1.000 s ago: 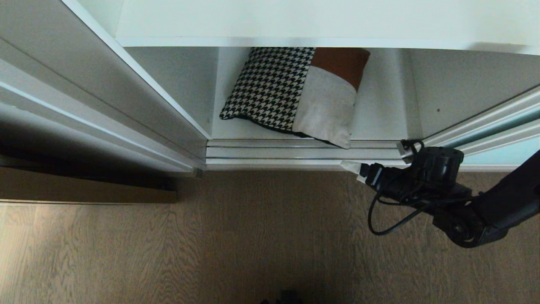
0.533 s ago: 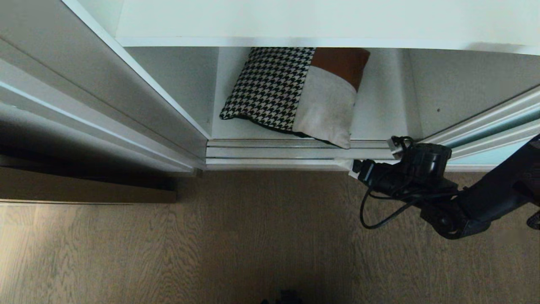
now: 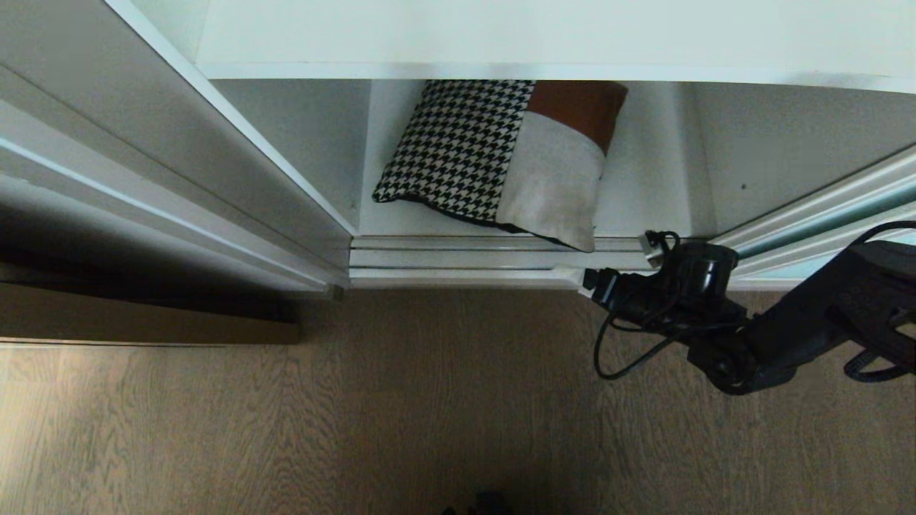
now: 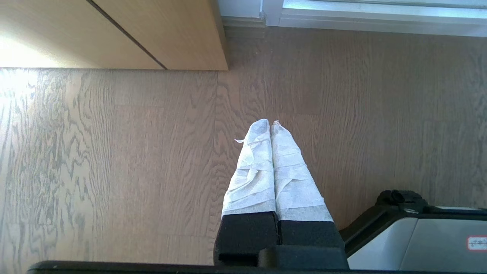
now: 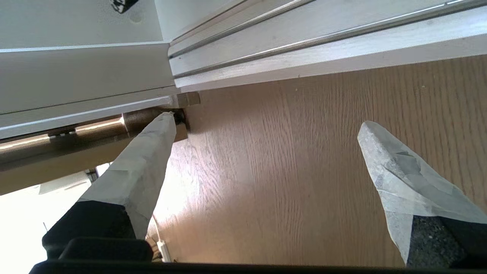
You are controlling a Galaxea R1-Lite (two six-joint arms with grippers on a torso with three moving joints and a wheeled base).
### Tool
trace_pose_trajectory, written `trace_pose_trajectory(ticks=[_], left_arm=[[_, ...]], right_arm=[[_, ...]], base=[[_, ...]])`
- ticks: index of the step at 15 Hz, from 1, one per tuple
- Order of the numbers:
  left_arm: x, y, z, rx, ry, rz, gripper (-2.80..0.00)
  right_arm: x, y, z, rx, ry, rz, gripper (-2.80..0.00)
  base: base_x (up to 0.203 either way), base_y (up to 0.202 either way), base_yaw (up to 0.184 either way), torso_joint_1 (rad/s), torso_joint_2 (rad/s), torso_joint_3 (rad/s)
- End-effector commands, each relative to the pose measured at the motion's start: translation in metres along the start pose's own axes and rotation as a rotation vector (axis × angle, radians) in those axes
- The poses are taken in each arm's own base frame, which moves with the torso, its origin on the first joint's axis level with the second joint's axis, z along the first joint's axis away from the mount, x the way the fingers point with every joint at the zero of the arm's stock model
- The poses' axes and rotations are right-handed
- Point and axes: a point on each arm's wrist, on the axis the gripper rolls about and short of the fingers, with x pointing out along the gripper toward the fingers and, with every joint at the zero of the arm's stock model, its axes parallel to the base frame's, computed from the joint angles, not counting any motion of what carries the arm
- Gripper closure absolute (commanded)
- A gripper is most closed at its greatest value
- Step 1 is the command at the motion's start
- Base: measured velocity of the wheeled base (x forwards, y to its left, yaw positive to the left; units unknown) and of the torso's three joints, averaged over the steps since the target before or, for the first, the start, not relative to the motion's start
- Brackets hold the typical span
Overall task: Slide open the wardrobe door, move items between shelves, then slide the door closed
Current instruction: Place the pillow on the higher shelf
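Note:
The patchwork cushion (image 3: 501,161) leans on the lower white shelf (image 3: 644,200), under an upper shelf (image 3: 501,36), one corner hanging over the front edge. The sliding wardrobe door (image 3: 830,204) stands pushed to the right, leaving the bay uncovered. My right gripper (image 3: 572,275) hovers low over the floor just in front of the door track, right of and below the cushion's hanging corner. In the right wrist view, that right gripper (image 5: 266,121) is open, with only floor between its taped fingers (image 5: 395,171). Parked over the floor, my left gripper (image 4: 270,123) is shut on nothing.
The silver door track (image 3: 465,257) runs along the wardrobe's foot. A white side panel (image 3: 179,164) slants at the left, with a light wooden cabinet front (image 3: 143,318) below it. Wood floor (image 3: 358,415) fills the foreground. The robot's base (image 4: 418,236) sits beside the left gripper.
My right arm has slid leftward along the front of the track, toward the cushion's corner, its gripper staying open. The cushion, the door and the left gripper have not moved.

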Motion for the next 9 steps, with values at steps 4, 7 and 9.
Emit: trace_pose_trajectory(ticks=[4,7,9], left_arm=[[0.0,0.0,0.0,0.0,0.002,0.0,0.0],[0.0,0.0,0.0,0.0,0.002,0.0,0.0],[0.0,0.0,0.0,0.0,0.002,0.0,0.0]], right_arm=[[0.021,-0.008,0.001,-0.012,-0.015,0.024,-2.8],[0.034,-0.012,0.005,-0.018,-0.029,0.035,-2.8],[0.035,-0.014,0.008,-0.016,-0.035,0.034,-2.8]], base=[[0.0,0.0,0.0,0.0,0.0,0.0],[0.0,0.0,0.0,0.0,0.0,0.0],[0.0,0.0,0.0,0.0,0.0,0.0]])
